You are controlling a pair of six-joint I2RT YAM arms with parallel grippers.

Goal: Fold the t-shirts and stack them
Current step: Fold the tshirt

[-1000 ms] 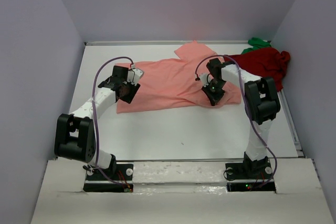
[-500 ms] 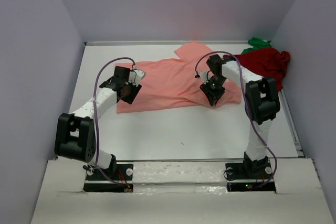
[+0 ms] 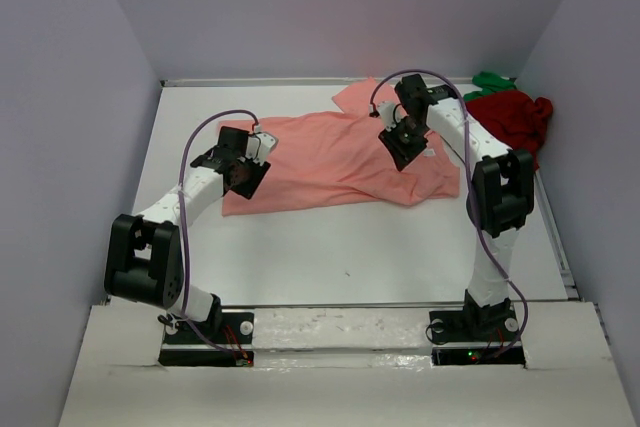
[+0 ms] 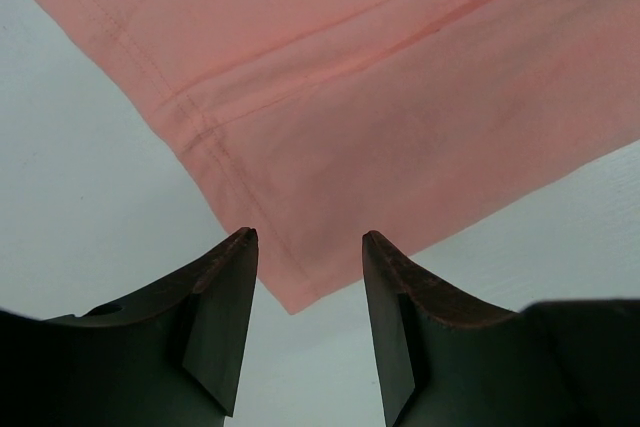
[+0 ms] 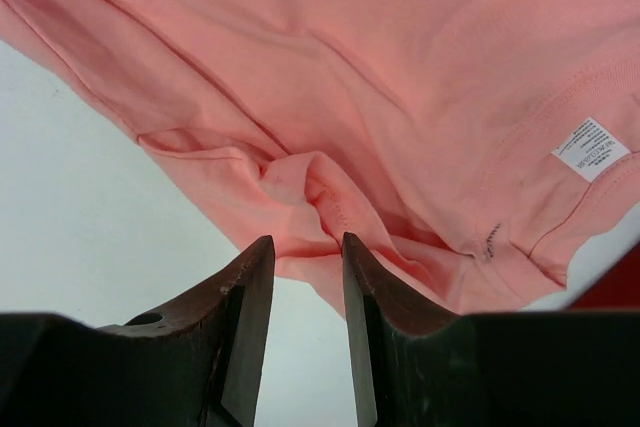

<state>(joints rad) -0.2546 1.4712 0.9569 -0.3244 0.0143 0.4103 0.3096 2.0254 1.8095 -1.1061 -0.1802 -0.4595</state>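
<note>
Left gripper (image 4: pixel 305 239): opened wide, nothing held; hem corner seen beyond the tips.
Right gripper (image 5: pixel 305 241): opened narrowly, nothing seen gripped.
Salmon-pink t-shirt (image 3: pixel 320 162): spread mid-table, partly covered by both arms.
Dark red t-shirt (image 3: pixel 512 117): crumpled far right.
Green t-shirt (image 3: pixel 492 79): mostly hidden behind it.

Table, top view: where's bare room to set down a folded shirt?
Widest bare patch of table: the near strip between the near hem of the salmon-pink shirt and the arm bases. A smaller one lies in the far-left corner, beyond that shirt. The far-right corner is crowded by the dark red shirt and green shirt.
</note>
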